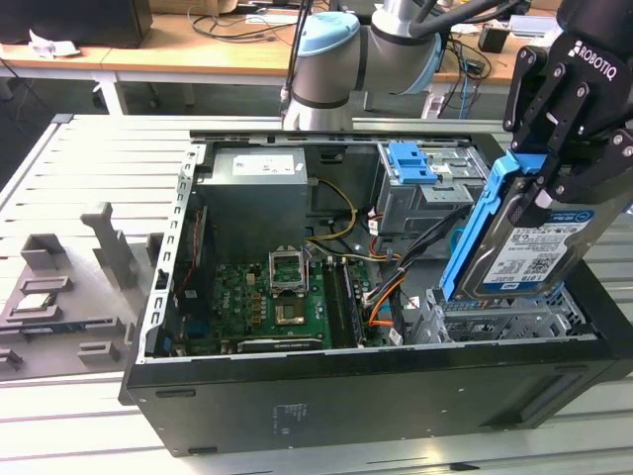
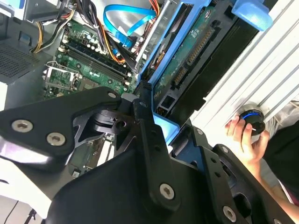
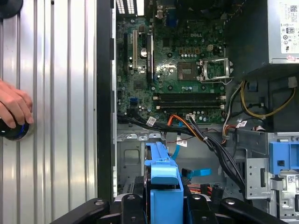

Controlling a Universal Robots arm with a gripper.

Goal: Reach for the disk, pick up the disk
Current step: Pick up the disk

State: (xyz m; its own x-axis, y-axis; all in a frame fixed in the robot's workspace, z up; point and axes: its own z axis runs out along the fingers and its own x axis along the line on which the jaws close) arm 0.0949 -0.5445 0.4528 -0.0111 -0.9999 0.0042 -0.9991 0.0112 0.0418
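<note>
The disk (image 1: 521, 252) is a silver-grey drive with a white-and-blue label and a blue side frame. It hangs tilted, almost on edge, above the drive cage (image 1: 495, 319) at the exterior view's right end of the open computer case. My gripper (image 1: 539, 183) is shut on the disk's upper end, its black fingers (image 1: 569, 170) clamped on the blue frame. In the second wrist view the disk's green circuit-board underside (image 2: 192, 46) runs away from my gripper (image 2: 159, 126). In the first wrist view the disk's blue frame (image 3: 161, 175) stands between the black fingers (image 3: 205, 205).
The open case (image 1: 326, 396) holds a motherboard (image 1: 277, 307), a power supply (image 1: 255, 188), cable bundles and a bare blue bracket (image 1: 410, 161) on the rear cage. Grey fixtures (image 1: 59, 287) lie on the slatted table. A person's hand (image 3: 14, 106) rests on a round knob (image 2: 252, 122) beside the case.
</note>
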